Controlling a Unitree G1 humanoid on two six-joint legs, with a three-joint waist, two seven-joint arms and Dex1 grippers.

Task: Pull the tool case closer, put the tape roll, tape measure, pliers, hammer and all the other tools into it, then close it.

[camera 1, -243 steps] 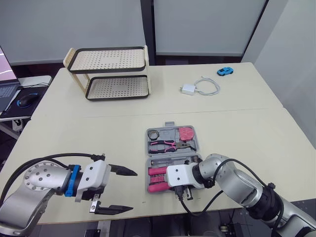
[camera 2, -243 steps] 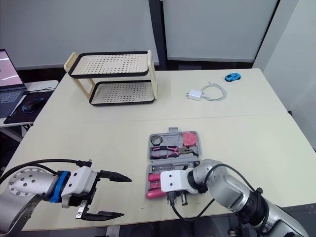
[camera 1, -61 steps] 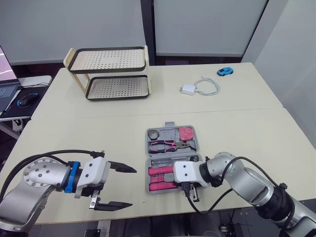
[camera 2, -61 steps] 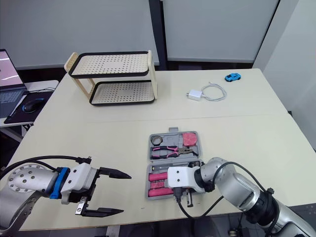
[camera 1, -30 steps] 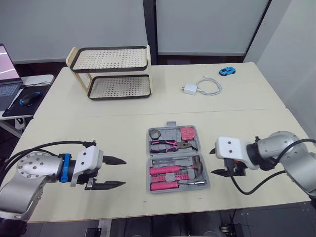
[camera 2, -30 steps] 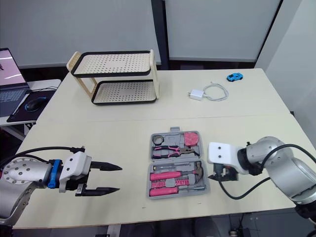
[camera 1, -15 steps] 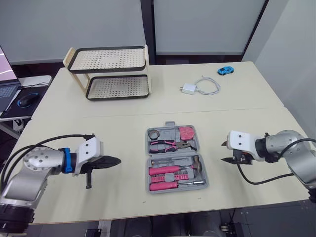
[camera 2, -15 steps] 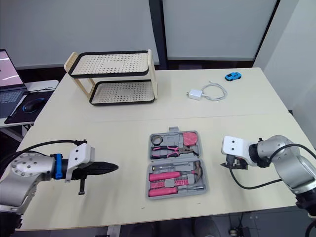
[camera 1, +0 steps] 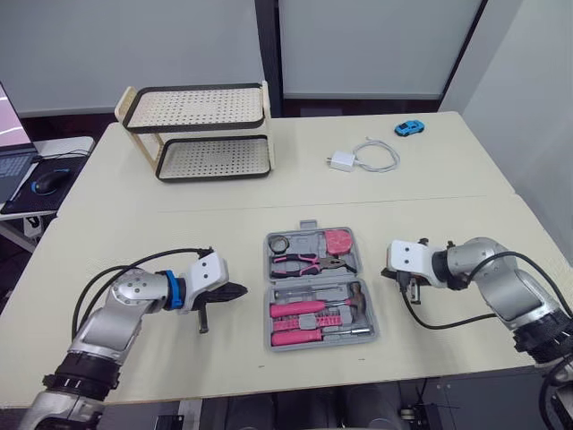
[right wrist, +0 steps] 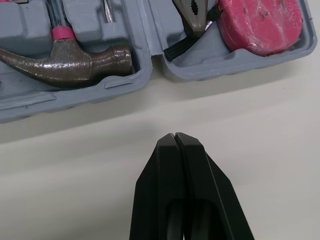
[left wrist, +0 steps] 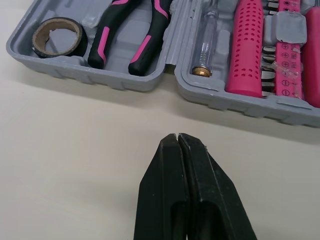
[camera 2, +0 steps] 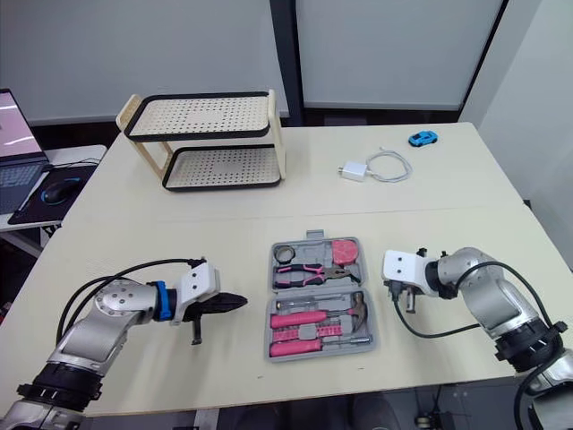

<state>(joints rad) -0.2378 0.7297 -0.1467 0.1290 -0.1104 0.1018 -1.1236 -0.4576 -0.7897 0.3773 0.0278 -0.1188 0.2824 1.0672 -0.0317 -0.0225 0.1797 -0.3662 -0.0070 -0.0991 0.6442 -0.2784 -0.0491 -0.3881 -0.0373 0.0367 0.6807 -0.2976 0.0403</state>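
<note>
Both pressed together: left fingers [left wrist: 167, 170], right fingers [right wrist: 192, 170] | open tool case [left wrist: 220, 102] between | table [camera 1: 224, 224] bare beside edges

Silver arms [camera 1: 125, 300], blk cables [camera 1: 148, 258] (blue ring [camera 1: 170, 288] left).

Case [left wrist: 125, 80]: cut by the picture's edge in both wrist views; pliers [left wrist: 145, 45]: jaws cut off in the left wrist view, handles cut off in the right wrist view; hammer [right wrist: 75, 60]: shaft cut off just past its pink collar; tape measure [right wrist: 260, 22]: part lies beyond the edge; pink handles [left wrist: 245, 45], in the case's near half: ends cut off; bits [left wrist: 270, 60] beside them: types too small to tell; laptop [camera 2: 13, 125], far left of the case: cut by the edge; rack [camera 1: 201, 130], beyond the case: lower shelf partly hidden under the upper.
</note>
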